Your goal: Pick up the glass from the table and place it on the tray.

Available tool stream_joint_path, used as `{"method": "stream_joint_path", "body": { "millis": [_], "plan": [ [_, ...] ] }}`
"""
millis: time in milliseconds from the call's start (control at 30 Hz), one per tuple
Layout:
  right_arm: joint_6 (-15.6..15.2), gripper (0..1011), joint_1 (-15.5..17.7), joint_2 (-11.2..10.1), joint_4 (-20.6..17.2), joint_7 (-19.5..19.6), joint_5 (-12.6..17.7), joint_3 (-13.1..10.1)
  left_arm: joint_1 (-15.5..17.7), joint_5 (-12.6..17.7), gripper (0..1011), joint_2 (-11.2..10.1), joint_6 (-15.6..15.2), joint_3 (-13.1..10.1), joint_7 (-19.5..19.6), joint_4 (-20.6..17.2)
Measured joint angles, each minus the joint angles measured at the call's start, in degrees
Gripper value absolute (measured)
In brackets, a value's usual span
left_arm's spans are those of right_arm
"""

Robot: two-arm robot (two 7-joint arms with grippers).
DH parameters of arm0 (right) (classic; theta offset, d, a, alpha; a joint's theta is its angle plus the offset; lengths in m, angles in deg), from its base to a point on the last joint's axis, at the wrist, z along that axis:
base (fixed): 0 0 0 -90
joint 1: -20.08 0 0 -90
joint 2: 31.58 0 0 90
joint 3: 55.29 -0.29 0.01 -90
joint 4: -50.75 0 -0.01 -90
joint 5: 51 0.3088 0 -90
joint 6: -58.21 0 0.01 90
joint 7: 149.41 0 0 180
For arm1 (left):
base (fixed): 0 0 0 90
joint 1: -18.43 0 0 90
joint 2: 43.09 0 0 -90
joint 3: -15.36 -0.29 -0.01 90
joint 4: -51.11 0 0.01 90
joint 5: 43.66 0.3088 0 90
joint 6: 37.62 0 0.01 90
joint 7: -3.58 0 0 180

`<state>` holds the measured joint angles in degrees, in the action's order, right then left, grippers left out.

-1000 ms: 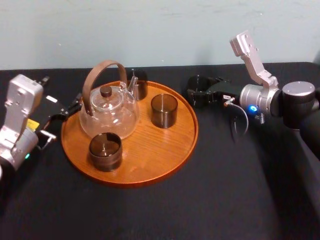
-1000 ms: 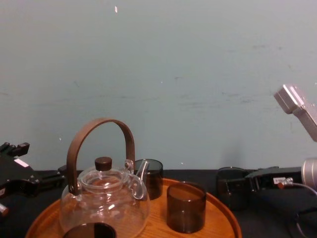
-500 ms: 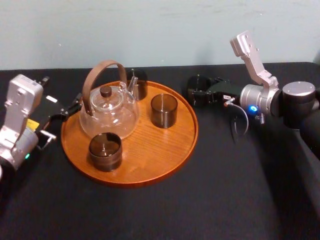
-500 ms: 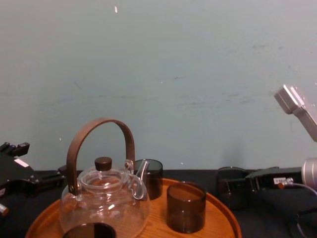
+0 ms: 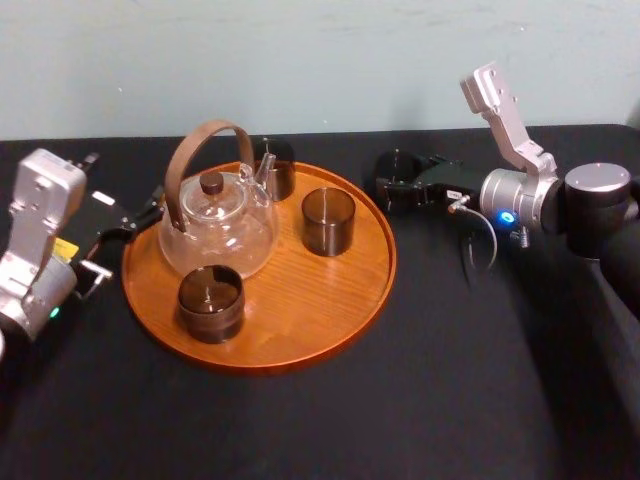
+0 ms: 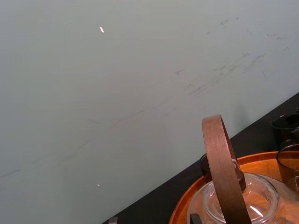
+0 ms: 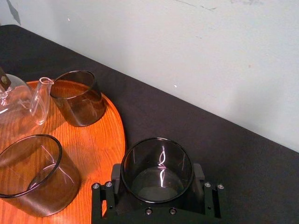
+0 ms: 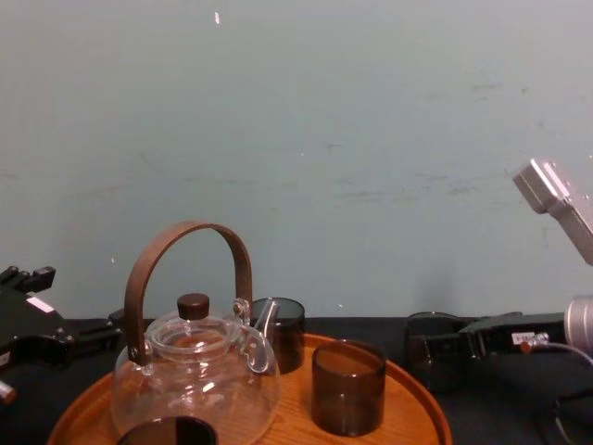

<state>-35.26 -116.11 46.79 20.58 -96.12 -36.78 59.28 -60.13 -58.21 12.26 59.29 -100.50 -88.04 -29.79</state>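
A dark smoked glass [image 5: 397, 166] [image 7: 157, 169] [image 8: 432, 348] sits between the fingers of my right gripper [image 5: 398, 185] [image 7: 157, 187], which is shut on it from both sides. It is just off the right rim of the round wooden tray [image 5: 330, 310] [image 7: 100, 140] [image 8: 422, 408], over the black table [image 5: 450, 380]. I cannot tell whether its base touches the tabletop. My left gripper [image 5: 130, 220] rests idle at the tray's left edge.
On the tray stand a glass teapot [image 5: 215, 225] [image 8: 195, 385] with a brown handle and three dark glasses: one at the middle right [image 5: 328, 220], one at the front [image 5: 211, 302], one behind the spout [image 5: 275, 168]. Bare wood lies at the tray's front right.
My right gripper and the glass have stayed in place. The left arm and the things on the tray have not moved.
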Motion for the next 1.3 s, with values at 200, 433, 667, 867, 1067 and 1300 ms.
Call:
{"method": "stream_joint_path", "body": {
  "millis": [200,433,667,867,1067,1300],
  "plan": [
    [-0.84,904,0.62,-0.39,-1.32,-0.55,0.25,-0.57,0.0,0.01,1001,0.0,0.0,0.0,0.0,0.0],
    [-2.69,904,3.34,-2.26,-7.9,-0.77,1.24,-1.41,0.0,0.01,1001,0.0,0.0,0.0,0.0,0.0],
    [-4.51,904,6.53,-4.65,-15.15,-0.67,2.4,-1.59,0.0,0.0,1002,0.0,0.0,0.0,0.0,0.0],
    [-5.97,904,9.13,-6.86,-20.69,-0.23,3.64,-1.55,0.0,0.0,1001,0.0,0.0,0.0,0.0,0.0],
    [-7.44,904,12.03,-9.35,-26.12,0.09,4.68,-1.25,0.0,0.0,1001,0.0,0.0,0.0,0.0,0.0],
    [-8.98,904,15.57,-12.44,-32.52,-0.4,6.12,-0.78,0.0,0.0,1001,0.0,0.0,0.0,0.0,0.0]
  ]
}}
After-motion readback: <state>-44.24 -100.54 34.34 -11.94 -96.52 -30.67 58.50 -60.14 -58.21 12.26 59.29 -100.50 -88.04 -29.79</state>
